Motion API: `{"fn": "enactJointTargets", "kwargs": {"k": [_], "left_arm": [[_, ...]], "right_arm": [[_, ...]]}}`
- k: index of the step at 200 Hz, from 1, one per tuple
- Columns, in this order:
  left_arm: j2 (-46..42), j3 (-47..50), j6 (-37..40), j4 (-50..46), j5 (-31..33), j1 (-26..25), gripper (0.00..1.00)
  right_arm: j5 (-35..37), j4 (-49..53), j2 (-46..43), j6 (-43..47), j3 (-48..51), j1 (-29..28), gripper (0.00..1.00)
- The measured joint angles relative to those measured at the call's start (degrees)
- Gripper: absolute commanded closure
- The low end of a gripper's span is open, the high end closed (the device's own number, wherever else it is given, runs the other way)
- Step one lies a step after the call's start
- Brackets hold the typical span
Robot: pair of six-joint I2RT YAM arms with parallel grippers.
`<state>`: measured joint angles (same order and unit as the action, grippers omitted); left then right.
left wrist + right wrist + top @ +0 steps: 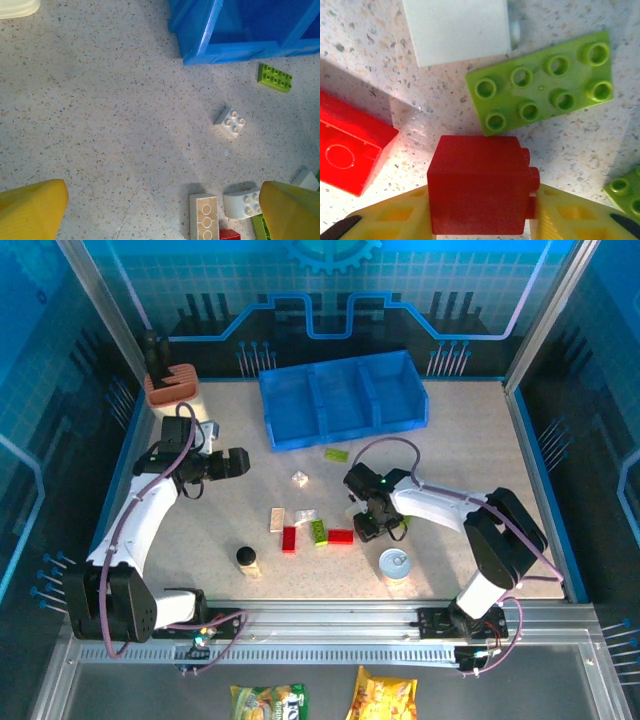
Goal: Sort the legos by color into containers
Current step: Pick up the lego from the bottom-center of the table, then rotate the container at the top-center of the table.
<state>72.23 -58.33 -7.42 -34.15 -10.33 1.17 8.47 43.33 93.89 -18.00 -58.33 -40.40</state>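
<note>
The top view looks down from high behind, taking in the whole table (480,450), with the blue bin tray (342,400) at the far side. The left wrist camera faces down, fairly near, onto the tray's near-left corner. Both views share the white brick (230,122) in front of it. The right wrist camera sits very close over a red brick (479,185), apparently well in front of the tray.

Cool blue light tints the overhead view. Up close, the red brick (480,185) throws a soft shadow toward the upper left; the green plate (540,85) glints faintly.
</note>
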Motion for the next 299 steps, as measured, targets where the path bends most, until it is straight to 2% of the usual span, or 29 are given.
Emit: {"fn": "enactJointTargets", "kwargs": {"k": [48, 116, 170, 220, 299], "left_arm": [[0.0, 0.0, 0.1, 0.0, 0.0, 0.0, 0.01], [0.0, 0.0, 0.1, 0.0, 0.0, 0.0, 0.01], [0.0, 0.0, 0.0, 0.1, 0.0, 0.1, 0.01], [0.0, 0.5, 0.0, 0.4, 0.0, 0.1, 0.01], [-0.5, 1.4, 0.0, 1.5, 0.0, 0.1, 0.01]], "right_arm": [[-1.7, 1.9, -4.2, 1.0, -2.6, 5.3, 0.57], [-4.4, 2.3, -4.4, 6.1, -12.4, 21.1, 0.58], [-5.2, 0.7, 7.0, 8.6, -27.0, 28.8, 0.60], [-6.3, -0.9, 18.9, 9.7, -41.2, 31.1, 0.60], [-10.5, -1.7, 34.6, 9.0, -56.7, 33.9, 0.62]]}}
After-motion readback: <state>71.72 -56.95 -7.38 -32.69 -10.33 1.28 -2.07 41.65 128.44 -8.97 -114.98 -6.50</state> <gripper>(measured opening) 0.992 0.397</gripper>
